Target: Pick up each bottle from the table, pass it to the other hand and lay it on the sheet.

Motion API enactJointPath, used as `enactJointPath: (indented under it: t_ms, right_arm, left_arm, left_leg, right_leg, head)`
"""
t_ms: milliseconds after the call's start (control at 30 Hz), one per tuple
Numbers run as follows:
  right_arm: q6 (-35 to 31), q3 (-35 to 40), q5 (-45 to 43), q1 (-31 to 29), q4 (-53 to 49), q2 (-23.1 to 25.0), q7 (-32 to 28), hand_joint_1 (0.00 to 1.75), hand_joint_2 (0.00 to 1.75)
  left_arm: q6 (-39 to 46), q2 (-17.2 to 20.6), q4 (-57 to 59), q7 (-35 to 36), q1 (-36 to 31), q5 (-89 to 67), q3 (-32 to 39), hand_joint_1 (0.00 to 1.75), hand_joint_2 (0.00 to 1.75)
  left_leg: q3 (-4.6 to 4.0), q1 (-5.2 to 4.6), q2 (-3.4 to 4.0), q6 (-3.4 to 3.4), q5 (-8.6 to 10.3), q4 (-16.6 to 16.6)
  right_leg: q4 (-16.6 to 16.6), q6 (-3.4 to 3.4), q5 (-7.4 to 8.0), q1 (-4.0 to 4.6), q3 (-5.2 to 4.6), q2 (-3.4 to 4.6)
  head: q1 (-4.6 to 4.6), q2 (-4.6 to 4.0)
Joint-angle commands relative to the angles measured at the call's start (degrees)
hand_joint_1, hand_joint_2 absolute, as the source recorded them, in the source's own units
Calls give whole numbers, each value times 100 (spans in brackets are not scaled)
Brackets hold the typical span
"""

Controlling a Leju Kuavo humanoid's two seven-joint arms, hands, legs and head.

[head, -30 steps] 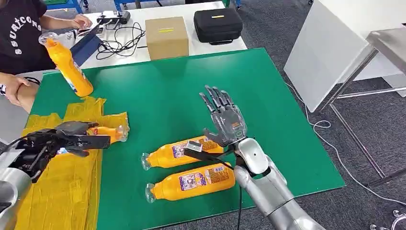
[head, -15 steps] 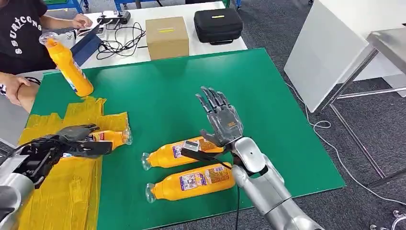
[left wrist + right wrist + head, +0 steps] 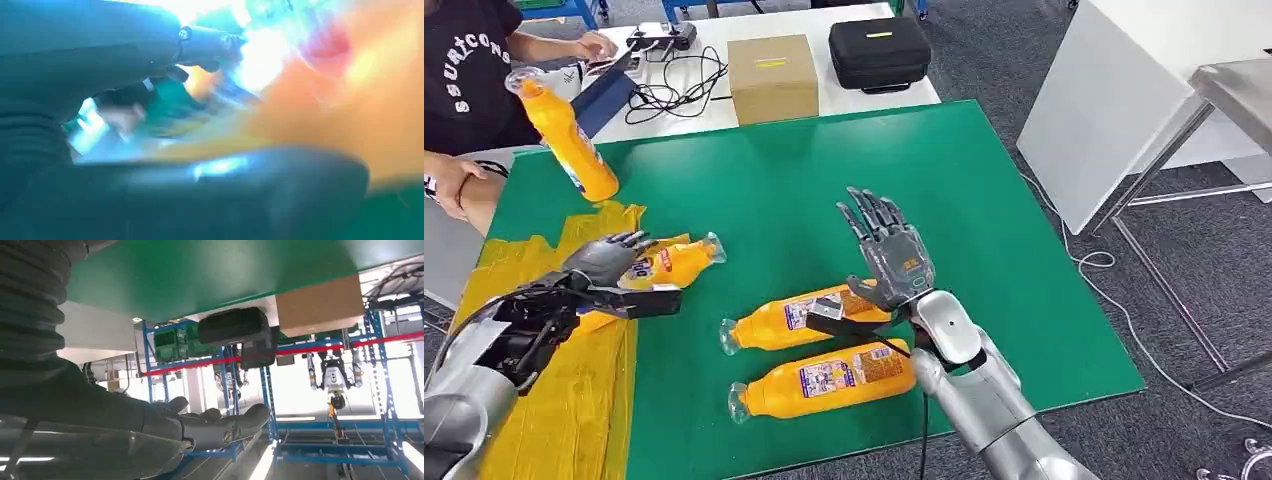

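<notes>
My left hand is open beside an orange bottle at the far edge of the yellow sheet, its clear cap pointing out over the green mat. In the left wrist view the bottle is an orange blur against my dark fingers. My right hand is open with fingers spread, palm facing away from me, just beyond two more orange bottles, one nearer it and one closer to me, both lying on the mat. The right wrist view shows the hand holding nothing.
A fourth orange bottle stands tilted at the mat's far left corner, near a person's hand. Behind the mat a white table carries a cardboard box, a black case and cables.
My left hand has moved away from me and to the right, and the bottle's cap now reaches out over the green mat. The right hand has barely shifted.
</notes>
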Motion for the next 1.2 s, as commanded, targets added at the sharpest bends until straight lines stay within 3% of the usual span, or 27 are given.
enactJointPath:
  t_ms: [33,567,667,767,800,867,1000,1200]
  right_arm:
    - [289,-225,47,113,-63,-182,87,0,175]
    - [918,-201,-85,362,-261,-364,35,0,175]
    - [1408,-94,-13,605,-332,-593,38,0,175]
    - [1796,0,41,775,-504,-785,-75,0,175]
    - [1905,77,129,730,-467,-831,-106,0,175]
    - [1938,115,166,631,-360,-800,-143,0,175]
    - [2039,399,173,324,-24,-850,-287,0,175]
    - [1714,642,376,72,514,-716,-227,0,175]
  left_arm:
    - [-26,73,-2376,141,324,-34,-193,0,0]
    - [85,62,-3438,375,1023,-329,448,0,0]
    - [341,-178,-3871,-443,1490,681,874,0,0]
    - [-94,-581,-4482,-1202,1917,2602,1413,0,0]
    - [-381,-743,-4593,-1276,2008,3377,1624,0,175]
    - [-549,-753,-4738,-1247,2092,3796,1691,0,175]
    - [-1511,-1149,-4656,-1035,2233,5747,2182,0,175]
    - [-1586,-1300,-4428,-908,2364,6493,2244,0,175]
  left_leg:
    - [23,10,-5,-11,-18,9]
    - [27,8,10,-12,-20,7]
    - [30,4,6,-7,-14,-7]
    - [19,1,-7,-4,-9,-6]
    - [31,4,-7,-6,-19,-2]
    - [20,3,0,-6,-19,3]
    - [2,-2,15,-4,-13,-2]
    - [15,1,7,-8,-15,-2]
  right_leg:
    - [1,-7,-18,11,31,-15]
    - [1,-7,-16,11,30,-1]
    - [-10,-4,-12,6,32,-4]
    - [-10,-1,-11,2,22,-14]
    - [-11,-2,-20,6,37,-15]
    - [-7,-2,-16,5,27,-9]
    - [-9,-3,-3,-2,5,10]
    - [-12,-5,-8,7,19,0]
  head:
    - [-2,0]
    - [0,0]
    - [-2,0]
    - [0,0]
    - [0,0]
    - [-2,0]
    - [-2,0]
    - [-2,0]
